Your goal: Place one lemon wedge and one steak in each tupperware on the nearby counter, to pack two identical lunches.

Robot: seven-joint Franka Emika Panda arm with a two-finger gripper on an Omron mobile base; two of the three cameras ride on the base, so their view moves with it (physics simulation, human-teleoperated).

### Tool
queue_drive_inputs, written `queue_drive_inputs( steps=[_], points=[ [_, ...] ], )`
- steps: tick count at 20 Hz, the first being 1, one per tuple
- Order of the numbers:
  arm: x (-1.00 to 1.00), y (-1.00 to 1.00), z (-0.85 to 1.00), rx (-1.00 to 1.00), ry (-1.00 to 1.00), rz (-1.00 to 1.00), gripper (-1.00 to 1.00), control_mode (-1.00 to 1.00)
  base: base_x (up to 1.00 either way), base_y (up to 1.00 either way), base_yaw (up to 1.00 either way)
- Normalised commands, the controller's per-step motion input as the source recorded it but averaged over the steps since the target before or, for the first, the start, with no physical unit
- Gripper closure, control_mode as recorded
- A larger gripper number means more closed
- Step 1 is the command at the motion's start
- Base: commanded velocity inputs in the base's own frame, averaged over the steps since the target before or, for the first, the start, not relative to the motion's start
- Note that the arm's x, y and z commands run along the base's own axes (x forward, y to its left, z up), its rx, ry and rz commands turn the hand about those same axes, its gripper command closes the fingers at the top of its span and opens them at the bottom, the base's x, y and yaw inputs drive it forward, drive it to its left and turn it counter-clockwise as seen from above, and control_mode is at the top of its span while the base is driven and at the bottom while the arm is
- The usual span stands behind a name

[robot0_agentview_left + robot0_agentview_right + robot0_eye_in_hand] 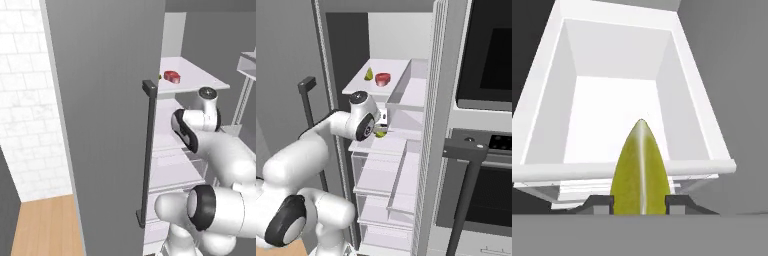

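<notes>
While the grey fridge door (107,125) stands open at the left, the arm reaches into the fridge, where the gripper (639,204) is clamped on a lemon wedge (640,172) before a white bin (619,95), with another wedge (369,74) and a steak (383,78) on the shelf (358,85) above.

Base views flank the open fridge (406,150); hand view seemingly faces its bin (622,95).

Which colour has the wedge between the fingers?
Yellow-green with a pale centre line; the wedge shows best in the hand view.
</notes>
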Motion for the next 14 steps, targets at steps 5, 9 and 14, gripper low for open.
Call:
queue_drive_inputs(
  steps=[5, 9, 14],
  points=[
    [-0.93, 0.47, 0.97, 0.00, 0.03, 0.11, 1.00, -1.00, 0.00, 0.00, 0.00],
    [-0.98, 0.62, 0.70, 0.00, 0.02, 0.04, 1.00, -1.00, 0.00, 0.00, 0.00],
    [-1.00, 0.61, 0.32, 0.00, 0.00, -0.03, 1.00, -1.00, 0.00, 0.00, 0.00]
  ],
)
